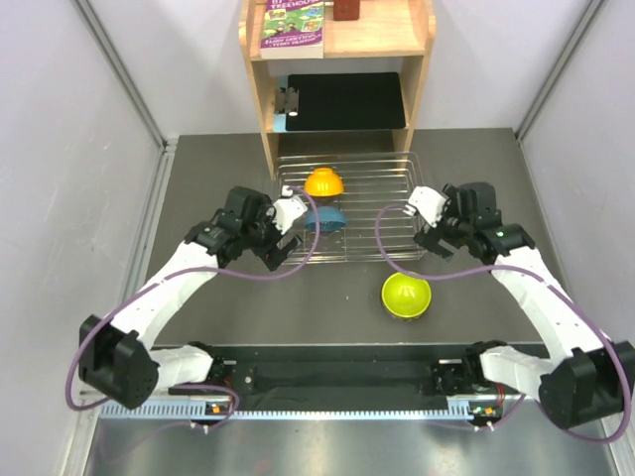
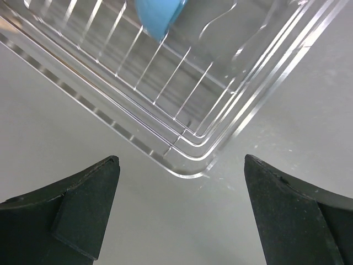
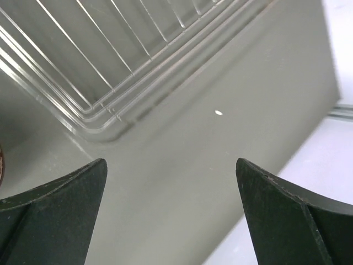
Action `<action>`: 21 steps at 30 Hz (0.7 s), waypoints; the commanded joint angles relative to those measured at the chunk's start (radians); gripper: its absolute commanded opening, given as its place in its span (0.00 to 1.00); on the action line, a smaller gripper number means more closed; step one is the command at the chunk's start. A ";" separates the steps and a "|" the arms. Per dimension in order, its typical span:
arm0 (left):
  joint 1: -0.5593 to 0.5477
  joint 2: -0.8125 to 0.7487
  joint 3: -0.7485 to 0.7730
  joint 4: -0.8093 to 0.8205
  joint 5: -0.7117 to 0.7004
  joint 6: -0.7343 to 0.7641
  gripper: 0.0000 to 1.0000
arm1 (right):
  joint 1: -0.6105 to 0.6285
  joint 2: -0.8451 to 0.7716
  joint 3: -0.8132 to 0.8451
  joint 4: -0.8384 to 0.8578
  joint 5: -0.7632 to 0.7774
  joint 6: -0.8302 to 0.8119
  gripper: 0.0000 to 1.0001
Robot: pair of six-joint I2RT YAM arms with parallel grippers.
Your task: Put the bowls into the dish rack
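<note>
Nearest of the bowls, the lime-green bowl (image 1: 407,296) sits alone on the table (image 1: 298,307), at 5 o'clock from the dish rack (image 1: 387,193) and apart from its rim; it looks glossy and seems to lie mouth up. The rack is silver wire with a stepped, rounded rim and thin tines. In its left half the blue bowl (image 1: 327,218) shows as a dome, with the orange bowl (image 1: 324,182) just beyond it at 12 o'clock, the two close together.

The left gripper (image 2: 181,160) hangs above the rack's near left corner, fingers spread wide with nothing between them. The right gripper (image 3: 170,163) hangs by the near right corner, likewise spread and holding nothing.

The table is matte dark grey, with a toothed rail (image 1: 337,402) along its near edge by the arm bases. Pale walls (image 1: 60,149) close in at 9 and 3 o'clock. At 12 o'clock a wooden shelf (image 1: 266,109) stands just behind the rack, with a black mat (image 1: 347,99) on its lower level and a book (image 1: 293,25) on top.

Bare tines fill the rack's right half. Grey surface shows between the lime-green bowl and the rack, and on both flanks. Purple cables (image 1: 378,236) loop over the rack's near corners
</note>
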 commanded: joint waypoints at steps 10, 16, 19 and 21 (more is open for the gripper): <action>-0.002 -0.276 -0.058 -0.159 0.063 0.026 0.99 | 0.000 -0.144 -0.012 -0.435 -0.018 -0.210 1.00; -0.002 -0.362 -0.072 -0.187 0.046 0.006 0.99 | 0.024 -0.115 -0.069 -0.446 -0.041 -0.211 1.00; -0.002 -0.384 -0.085 -0.194 0.034 0.003 0.99 | 0.062 -0.090 -0.124 -0.397 -0.046 -0.185 1.00; -0.002 -0.396 -0.096 -0.196 0.031 0.005 0.99 | 0.088 -0.081 -0.164 -0.352 -0.056 -0.172 1.00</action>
